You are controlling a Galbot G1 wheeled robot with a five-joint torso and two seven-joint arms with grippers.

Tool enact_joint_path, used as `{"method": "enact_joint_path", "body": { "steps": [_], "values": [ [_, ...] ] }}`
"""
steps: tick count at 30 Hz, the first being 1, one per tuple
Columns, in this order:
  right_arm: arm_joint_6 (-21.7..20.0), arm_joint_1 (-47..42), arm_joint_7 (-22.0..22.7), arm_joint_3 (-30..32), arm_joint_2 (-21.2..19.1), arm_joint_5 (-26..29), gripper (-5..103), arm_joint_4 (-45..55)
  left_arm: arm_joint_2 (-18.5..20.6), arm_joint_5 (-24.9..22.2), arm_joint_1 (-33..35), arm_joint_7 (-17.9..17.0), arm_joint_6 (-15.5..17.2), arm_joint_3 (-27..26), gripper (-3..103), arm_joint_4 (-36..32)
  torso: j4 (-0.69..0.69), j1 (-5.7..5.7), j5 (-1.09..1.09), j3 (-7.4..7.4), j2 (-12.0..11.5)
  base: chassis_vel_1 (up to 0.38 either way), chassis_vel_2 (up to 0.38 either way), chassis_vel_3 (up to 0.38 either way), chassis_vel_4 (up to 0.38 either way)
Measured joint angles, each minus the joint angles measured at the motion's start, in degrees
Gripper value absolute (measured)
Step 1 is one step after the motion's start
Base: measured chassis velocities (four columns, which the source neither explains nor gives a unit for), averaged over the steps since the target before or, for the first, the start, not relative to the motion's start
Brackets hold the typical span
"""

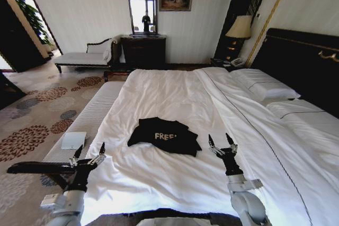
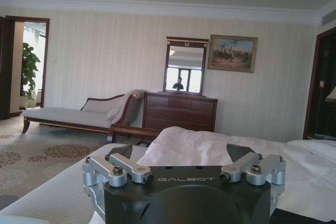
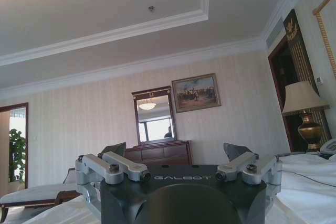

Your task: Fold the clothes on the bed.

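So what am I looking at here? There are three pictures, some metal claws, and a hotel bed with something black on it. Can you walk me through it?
These come from one robot with two arms. The wide picture is taken from a camera on its head, looking down at the bed. The two forked metal claws at the bottom are its grippers: the left gripper near the bed's edge and the right gripper over the sheet. Both are open and hold nothing.

The other two pictures come from cameras on each wrist, so you see each gripper's own black body with its fingers spread, and the room beyond: a mirror, a painting and a dresser.

On the white sheet lies a crumpled black T-shirt with white lettering, between the two grippers and a little beyond them. Neither touches it.
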Motion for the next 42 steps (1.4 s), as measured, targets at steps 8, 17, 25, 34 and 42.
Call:
{"method": "enact_joint_path", "body": {
  "steps": [8,17,25,34,42],
  "values": [
    [2.20,1.23,-1.28,0.24,-1.06,1.42,100,-1.80,-1.96,2.03,-0.27,0.13,0.30,1.00,100,1.02,0.01,0.02,0.00,0.01,-0.01,0.000,0.000,0.000,0.000],
    [3.25,0.76,-1.33,-0.03,-0.55,0.44,100,-3.51,-0.12,1.31,-2.34,-0.41,1.61,0.37,100,6.10,0.01,0.01,-0.01,0.00,0.00,0.000,0.000,0.000,0.000],
    [4.04,-4.29,2.07,1.71,0.32,8.26,100,-1.93,6.86,-3.25,-11.34,-3.52,13.04,3.23,100,10.43,-0.01,0.01,-0.01,0.01,0.00,0.000,0.000,0.000,0.000],
    [4.94,-4.26,3.68,2.34,-0.51,12.66,100,-4.56,9.76,-21.74,-20.99,-16.78,24.91,5.63,100,11.66,0.04,0.01,0.01,0.01,-0.01,0.000,0.000,0.000,0.000],
    [5.84,-4.75,3.00,3.03,-0.36,11.45,100,-4.04,8.06,-37.41,-34.60,-25.32,29.44,12.24,100,19.39,0.01,0.01,0.00,0.01,0.00,0.000,0.000,0.000,0.000]
  ]
}}
